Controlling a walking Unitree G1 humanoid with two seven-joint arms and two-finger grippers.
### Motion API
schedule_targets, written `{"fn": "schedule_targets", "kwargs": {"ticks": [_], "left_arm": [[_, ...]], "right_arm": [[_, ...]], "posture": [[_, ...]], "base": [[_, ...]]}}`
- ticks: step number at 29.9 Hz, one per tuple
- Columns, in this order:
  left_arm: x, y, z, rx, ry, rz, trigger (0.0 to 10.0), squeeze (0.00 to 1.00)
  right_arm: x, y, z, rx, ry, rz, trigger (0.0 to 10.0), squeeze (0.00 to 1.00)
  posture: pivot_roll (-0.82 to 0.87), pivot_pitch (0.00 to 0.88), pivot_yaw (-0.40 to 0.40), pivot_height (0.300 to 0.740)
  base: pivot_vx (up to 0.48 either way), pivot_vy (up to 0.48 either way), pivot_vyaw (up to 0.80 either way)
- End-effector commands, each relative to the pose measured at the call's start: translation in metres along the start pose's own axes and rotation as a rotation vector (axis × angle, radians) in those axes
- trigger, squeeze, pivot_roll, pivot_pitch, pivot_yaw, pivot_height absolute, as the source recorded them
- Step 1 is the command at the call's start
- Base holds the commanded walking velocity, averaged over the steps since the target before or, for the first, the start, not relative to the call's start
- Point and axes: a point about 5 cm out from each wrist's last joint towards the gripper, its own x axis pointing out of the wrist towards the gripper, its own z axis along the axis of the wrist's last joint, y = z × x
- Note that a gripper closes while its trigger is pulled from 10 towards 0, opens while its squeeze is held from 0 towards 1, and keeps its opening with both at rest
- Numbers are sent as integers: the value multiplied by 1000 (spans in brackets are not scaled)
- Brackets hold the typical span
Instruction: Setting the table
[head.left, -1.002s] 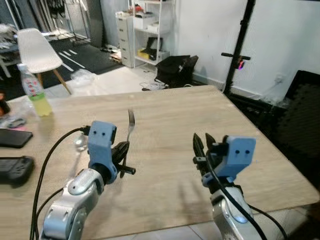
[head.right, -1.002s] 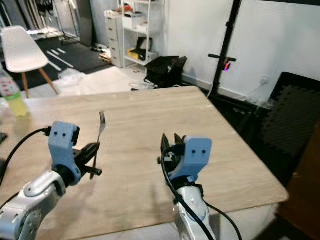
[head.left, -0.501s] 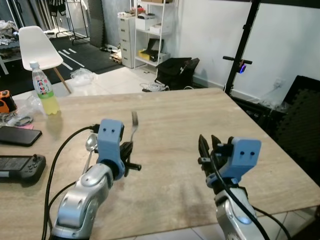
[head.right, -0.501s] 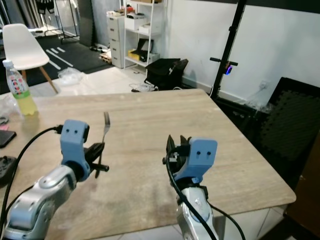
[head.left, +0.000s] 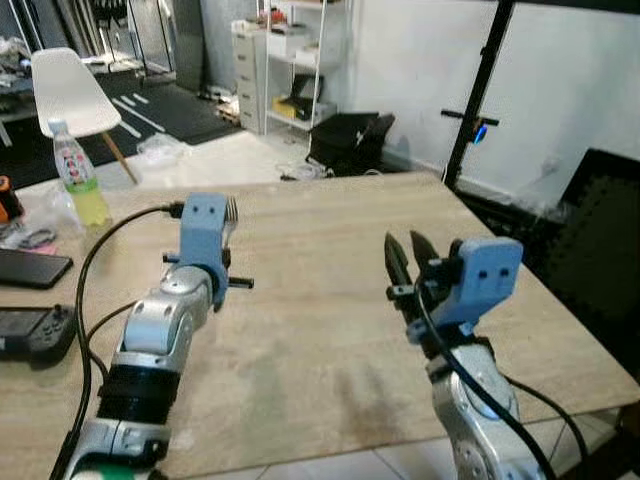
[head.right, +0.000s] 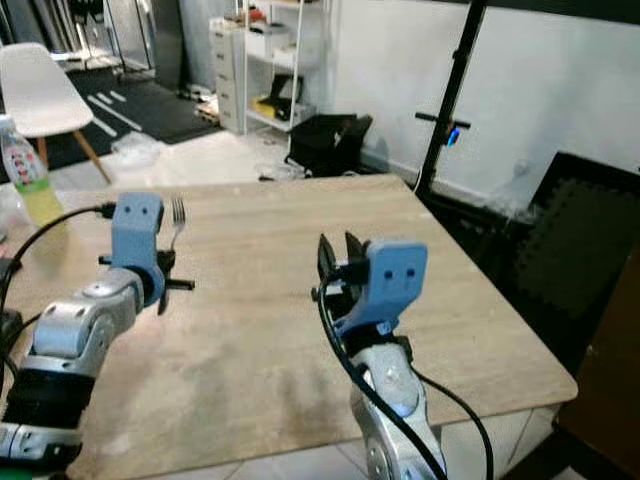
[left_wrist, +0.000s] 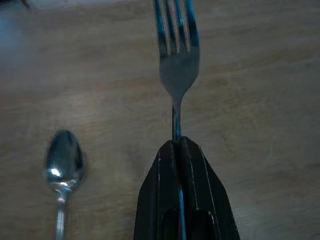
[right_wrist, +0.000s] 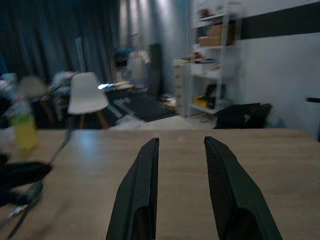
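The left pincer (left_wrist: 179, 150) is pinching the fork (left_wrist: 176, 55) by its handle, tines pointing far, above the desk (head.left: 330, 330), likely for placing beside the spoon (left_wrist: 62, 165) lying there. The right pincer (right_wrist: 179, 155) is hovering at the right, narrowly parted, empty.

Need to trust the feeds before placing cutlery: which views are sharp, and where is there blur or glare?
Left wrist view: fork and spoon fairly sharp, a glare spot on the spoon bowl. Right wrist view: dim and bluish, its blurred edge smearing the left gripper. Eye views: bright, slightly soft, table evenly lit.
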Motion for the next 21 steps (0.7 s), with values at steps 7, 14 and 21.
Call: {"fn": "schedule_targets", "kwargs": {"ticks": [7,14,21], "left_arm": [[6,16,-17,-74,127,54,10000,0],[1,37,-22,-16,193,52,10000,0],[-7,56,-23,-45,246,60,10000,0]], "right_arm": [[6,18,9,4,23,239,10000,0],[17,38,1,68,141,375,10000,0],[18,48,-15,119,359,477,10000,0]], "posture": [[113,119,38,740],[156,145,23,740],[187,158,-5,740]], "base": [[0,0,0],[0,0,0],[0,0,0]]}}
